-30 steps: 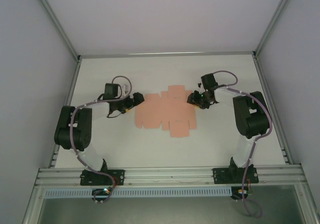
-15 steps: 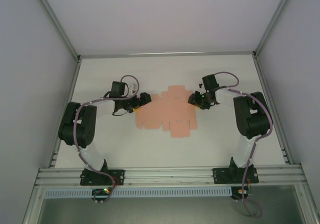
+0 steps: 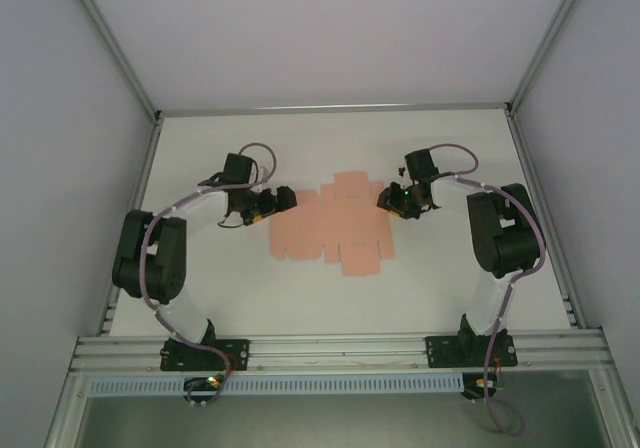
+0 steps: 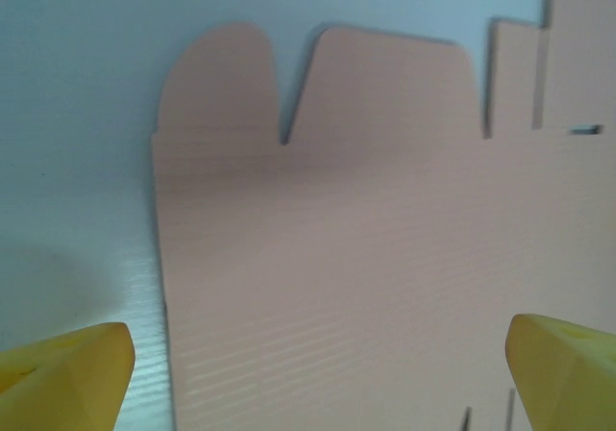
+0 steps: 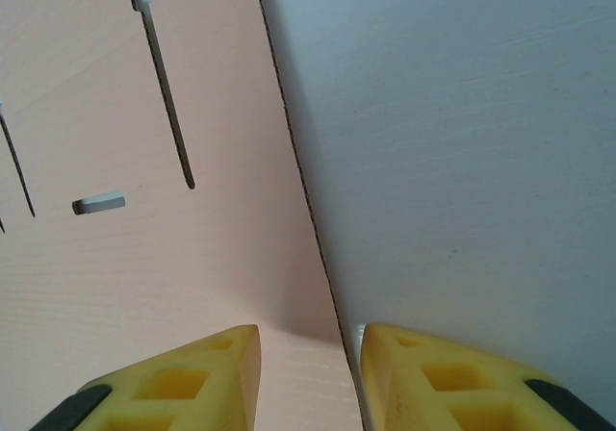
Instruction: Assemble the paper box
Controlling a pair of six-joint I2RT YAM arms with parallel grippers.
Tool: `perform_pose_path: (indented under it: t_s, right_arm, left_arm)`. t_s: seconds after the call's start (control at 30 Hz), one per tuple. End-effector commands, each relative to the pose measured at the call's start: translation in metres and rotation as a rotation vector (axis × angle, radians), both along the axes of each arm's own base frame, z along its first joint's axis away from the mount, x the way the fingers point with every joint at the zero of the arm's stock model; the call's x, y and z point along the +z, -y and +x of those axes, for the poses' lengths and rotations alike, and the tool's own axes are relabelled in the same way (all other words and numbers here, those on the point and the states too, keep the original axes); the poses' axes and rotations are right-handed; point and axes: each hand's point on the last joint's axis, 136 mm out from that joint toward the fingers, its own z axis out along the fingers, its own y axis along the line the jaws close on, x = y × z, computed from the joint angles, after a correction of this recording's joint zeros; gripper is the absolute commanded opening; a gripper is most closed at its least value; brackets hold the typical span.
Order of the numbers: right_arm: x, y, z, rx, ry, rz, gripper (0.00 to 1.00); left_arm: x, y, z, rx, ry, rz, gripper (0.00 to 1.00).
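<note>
The paper box point(image 3: 335, 228) lies as a flat salmon-pink die-cut sheet at the middle of the white table point(image 3: 300, 138), well away from every edge. The left gripper point(image 3: 285, 200) sits at the sheet's left edge, its yellow fingers point(image 4: 67, 364) spread wide apart, one over bare table, the other over card, with two rounded tabs point(image 4: 221, 75) ahead. The right gripper point(image 3: 385, 200) is at the sheet's right edge, its fingers point(image 5: 192, 383) apart by a narrow gap, straddling that edge near a small slot point(image 5: 98, 202). An aluminium rail point(image 3: 340, 348) runs along the table's near edge, carrying both arm bases.
</note>
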Motion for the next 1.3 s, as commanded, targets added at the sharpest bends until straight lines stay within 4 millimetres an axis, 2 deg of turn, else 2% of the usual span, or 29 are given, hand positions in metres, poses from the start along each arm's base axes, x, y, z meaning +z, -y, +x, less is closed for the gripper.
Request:
perform_pose_path:
  t_s: [0.0, 0.13, 0.37, 0.53, 0.67, 0.77, 0.9, 1.0, 1.13, 1.27]
  right_arm:
    - [-0.039, -0.007, -0.037, 0.045, -0.156, -0.036, 0.35]
    - [-0.041, -0.009, -0.038, 0.050, -0.161, -0.033, 0.35]
    - [-0.042, -0.013, -0.039, 0.070, -0.161, -0.035, 0.34]
    - [-0.044, -0.016, -0.040, 0.079, -0.164, -0.029, 0.34]
    - [-0.044, -0.021, -0.040, 0.096, -0.160, -0.018, 0.34]
    - [-0.045, -0.023, -0.041, 0.101, -0.159, -0.013, 0.34]
    - [-0.046, -0.023, -0.042, 0.098, -0.153, -0.006, 0.34]
    - [-0.047, -0.024, -0.042, 0.099, -0.148, 0.009, 0.34]
    - [-0.046, -0.023, -0.043, 0.098, -0.138, 0.012, 0.34]
    - [-0.044, -0.018, -0.042, 0.082, -0.129, 0.014, 0.34]
  left_arm:
    - [-0.015, 0.003, -0.007, -0.033, -0.057, 0.018, 1.00]
    - [-0.007, 0.024, -0.004, -0.078, -0.042, -0.107, 1.00]
    - [-0.019, 0.037, -0.009, -0.118, -0.092, -0.103, 1.00]
    - [-0.010, 0.060, -0.008, -0.154, -0.085, -0.191, 1.00]
    - [0.016, 0.081, -0.005, -0.183, -0.039, -0.306, 1.00]
    - [0.038, 0.087, -0.002, -0.201, 0.004, -0.352, 1.00]
    - [0.061, 0.089, -0.003, -0.214, 0.056, -0.377, 0.99]
    - [0.087, 0.088, -0.005, -0.218, 0.127, -0.412, 0.99]
    - [0.116, 0.085, -0.013, -0.218, 0.204, -0.457, 0.96]
    - [0.137, 0.078, -0.021, -0.211, 0.269, -0.449, 0.94]
